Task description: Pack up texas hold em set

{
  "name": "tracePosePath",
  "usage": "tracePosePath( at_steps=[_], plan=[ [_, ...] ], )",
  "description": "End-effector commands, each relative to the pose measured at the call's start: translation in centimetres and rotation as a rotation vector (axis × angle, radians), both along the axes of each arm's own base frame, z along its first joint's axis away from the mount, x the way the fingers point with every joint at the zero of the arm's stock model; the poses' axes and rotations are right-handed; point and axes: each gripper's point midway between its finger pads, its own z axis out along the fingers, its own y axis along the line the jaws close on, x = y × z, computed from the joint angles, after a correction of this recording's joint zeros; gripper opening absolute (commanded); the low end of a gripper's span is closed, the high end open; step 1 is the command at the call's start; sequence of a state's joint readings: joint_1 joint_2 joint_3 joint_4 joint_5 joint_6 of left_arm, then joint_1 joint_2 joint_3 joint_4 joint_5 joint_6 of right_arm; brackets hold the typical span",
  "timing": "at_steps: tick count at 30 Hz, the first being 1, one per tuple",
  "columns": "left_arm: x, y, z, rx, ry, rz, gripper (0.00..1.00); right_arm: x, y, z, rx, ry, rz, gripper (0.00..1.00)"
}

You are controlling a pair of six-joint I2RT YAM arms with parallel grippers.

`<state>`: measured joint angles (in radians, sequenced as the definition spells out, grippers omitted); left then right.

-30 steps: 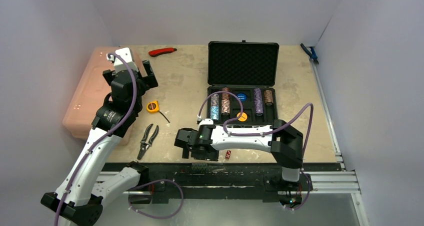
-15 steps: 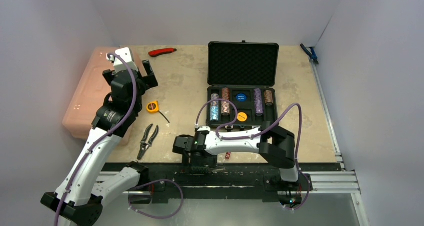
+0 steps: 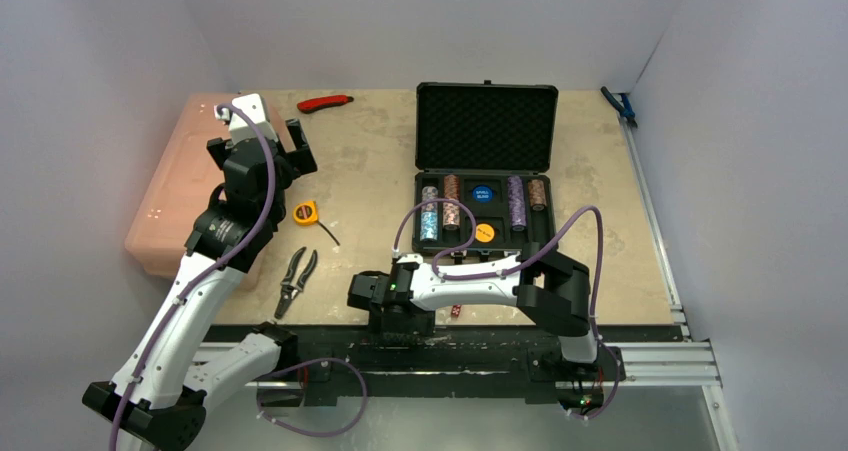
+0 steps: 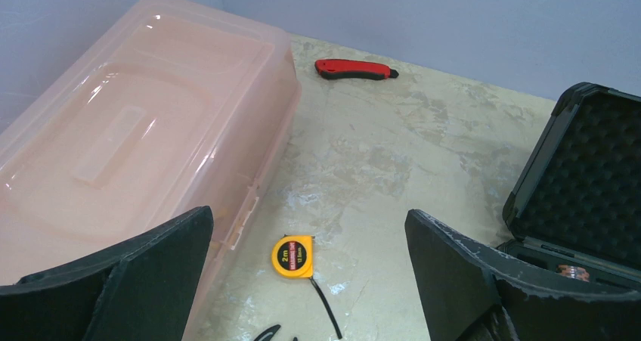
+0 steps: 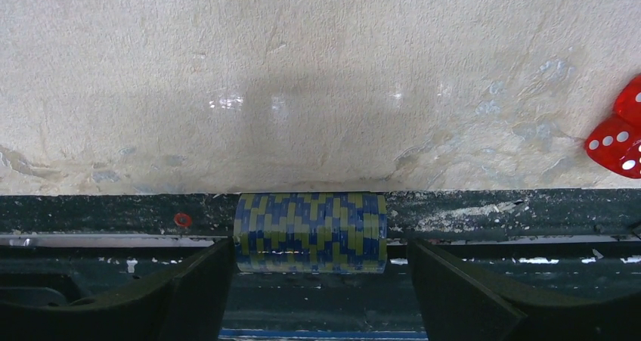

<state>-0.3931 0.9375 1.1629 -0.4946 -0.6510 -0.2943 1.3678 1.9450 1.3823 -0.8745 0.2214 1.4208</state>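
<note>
My right claw (image 5: 320, 269) stands wide, straddling a blue-and-yellow chip stack (image 5: 310, 231) that lies on its side at the worktop's (image 5: 302, 69) near edge; neither finger touches it. Red dice (image 5: 616, 141) lie to its right. Farther back sits the open black briefcase (image 3: 486, 121). My left claw (image 4: 308, 235) hangs wide beside the pink box (image 4: 136, 129).

The top camera looks down from high behind the arm bases over the whole table (image 3: 370, 171); the left wrist camera, raised at the left, faces far and slightly leftward, sharing the tape measure (image 4: 292, 255) and case (image 4: 589, 175) with it; the right wrist camera sits close over the table's near edge, sharing the red dice (image 5: 620, 141).
</note>
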Motion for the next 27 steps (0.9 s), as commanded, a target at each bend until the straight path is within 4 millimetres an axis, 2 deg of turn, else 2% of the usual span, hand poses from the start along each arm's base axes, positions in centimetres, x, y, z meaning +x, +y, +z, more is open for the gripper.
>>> tracePosePath(
  at_steps=[1, 4, 10, 12, 21, 24, 27],
  plan=[
    [0.2, 0.1, 0.5, 0.004, -0.022, 0.004, 0.99, 0.0, -0.2, -0.4, -0.012, -0.015, -0.017, 0.85],
    [0.3, 0.1, 0.5, 0.005, -0.019, 0.004, 0.99, 0.1, 0.0, -0.3, -0.004, -0.020, -0.013, 0.75],
    [0.4, 0.1, 0.3, 0.009, -0.014, 0.005, 0.99, 0.2, 0.2, 0.1, 0.005, -0.023, -0.008, 0.46],
    [0.4, 0.1, 0.3, 0.010, -0.014, 0.006, 0.99, 0.3, 0.3, 0.7, 0.004, -0.036, -0.005, 0.39],
    [0.5, 0.1, 0.1, 0.013, -0.007, 0.005, 0.99, 2.7, 0.4, 6.8, -0.012, -0.196, -0.019, 0.38],
    [0.5, 0.0, 0.1, 0.013, -0.007, 0.004, 0.99, 3.3, 0.1, 7.6, -0.022, -0.231, -0.019, 0.38],
    [0.6, 0.0, 0.0, 0.014, -0.003, 0.001, 0.99, 4.3, 0.5, 8.0, -0.020, -0.279, 0.012, 0.46]
  ],
)
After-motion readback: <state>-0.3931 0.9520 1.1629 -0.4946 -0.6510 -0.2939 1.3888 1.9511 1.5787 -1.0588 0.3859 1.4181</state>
